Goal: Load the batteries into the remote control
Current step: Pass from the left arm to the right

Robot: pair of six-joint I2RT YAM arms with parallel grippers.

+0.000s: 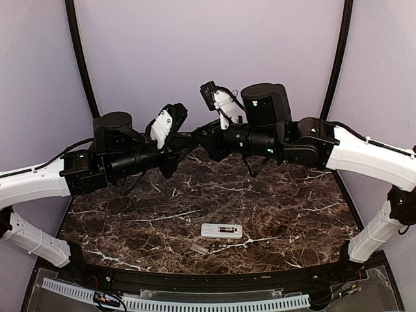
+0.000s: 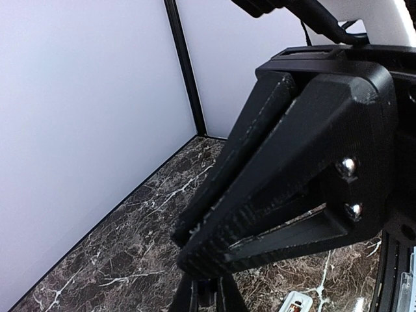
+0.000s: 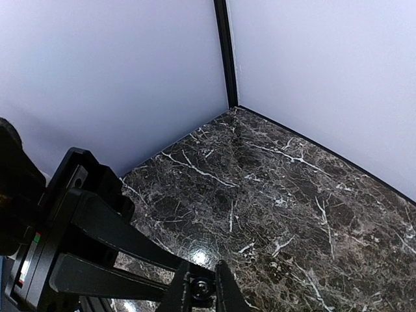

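Loading looks under way, left gripper (image 2: 203,296) and right gripper (image 3: 200,287) hover high, jaws unreadable, remote (image 1: 221,231) lies below: next up, pass the held battery to the left gripper.

White remote control (image 1: 221,231), brown white-veined marble table (image 1: 292,208), pale lilac walls (image 1: 208,52), black-and-white arms (image 1: 364,156)

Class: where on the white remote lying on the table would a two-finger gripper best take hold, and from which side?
Probably mid-length on the remote control, pinching across its narrow width and coming from straight above. It lies flat with both long edges exposed.
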